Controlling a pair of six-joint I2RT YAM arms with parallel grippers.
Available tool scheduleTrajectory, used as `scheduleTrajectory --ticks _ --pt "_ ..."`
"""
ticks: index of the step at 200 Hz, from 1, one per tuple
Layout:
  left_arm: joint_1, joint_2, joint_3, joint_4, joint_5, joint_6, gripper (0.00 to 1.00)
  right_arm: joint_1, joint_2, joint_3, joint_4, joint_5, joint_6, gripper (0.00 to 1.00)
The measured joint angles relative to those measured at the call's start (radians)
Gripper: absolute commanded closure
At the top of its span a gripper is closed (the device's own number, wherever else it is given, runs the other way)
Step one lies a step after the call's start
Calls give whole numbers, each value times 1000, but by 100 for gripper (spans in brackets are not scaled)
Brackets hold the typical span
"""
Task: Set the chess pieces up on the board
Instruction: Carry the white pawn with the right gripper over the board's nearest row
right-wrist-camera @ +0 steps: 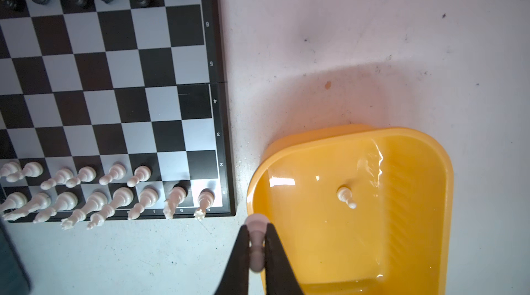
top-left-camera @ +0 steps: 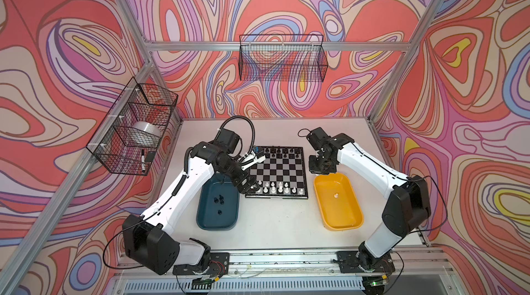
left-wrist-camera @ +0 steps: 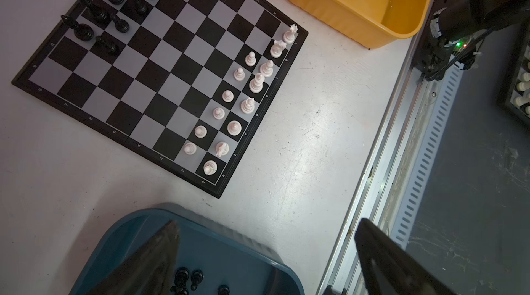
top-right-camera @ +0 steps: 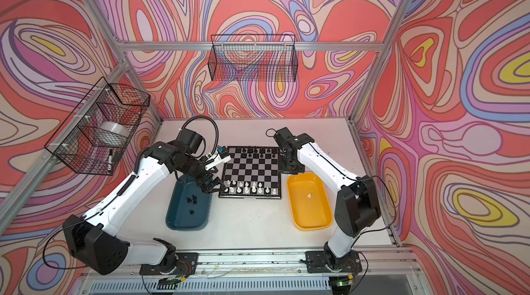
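Holding white pawn (right-wrist-camera: 256, 250) clamped by the neck in right gripper (right-wrist-camera: 257, 229), base end poking out past the fingertips, above bare table (right-wrist-camera: 372, 35) between board (right-wrist-camera: 114, 78) right edge and yellow tray (right-wrist-camera: 415, 221)

Left gripper (left-wrist-camera: 266, 221) spread wide, nothing in it, above far end of teal tray (left-wrist-camera: 235, 267), just beside board near-left corner

Board so far: white back row full along near edge, six pawns in front, two rightmost pawn squares bare; black only partly set along far edge, far-left corner bare; one spare pawn (right-wrist-camera: 347, 196) in yellow tray, a few black pieces (left-wrist-camera: 186, 277) in teal tray

Risks from here:
- Thin pinch on a tapered neck: prone to pivot or squirt out on any jolt, dropping pawn onto table or back into tray
- Bare squares right in front of right rook (right-wrist-camera: 204, 201) and knight (right-wrist-camera: 175, 199): fingers coming down beside them likely to tip either one, then domino along the row
- Tilted release: likely to leave pawn on its side or straddling two squares; needs base flat before letting go
- Opening too high: bounce, then roll off the right edge
- Pressing down too hard: could shove the light board and shift every piece on it
- Left gripper high by the near-left corner: dipping into teal tray risks brushing left rook (left-wrist-camera: 210, 168) or nudging board
- Both arms over board at once: clash risk mid-board; better to stagger
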Motion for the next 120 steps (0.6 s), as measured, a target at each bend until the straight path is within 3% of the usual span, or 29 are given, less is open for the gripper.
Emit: scheduleTrajectory --ticks 120 --pt "16 -13 -7 13 30 -8 4 122 162 65 47 -45 20 89"
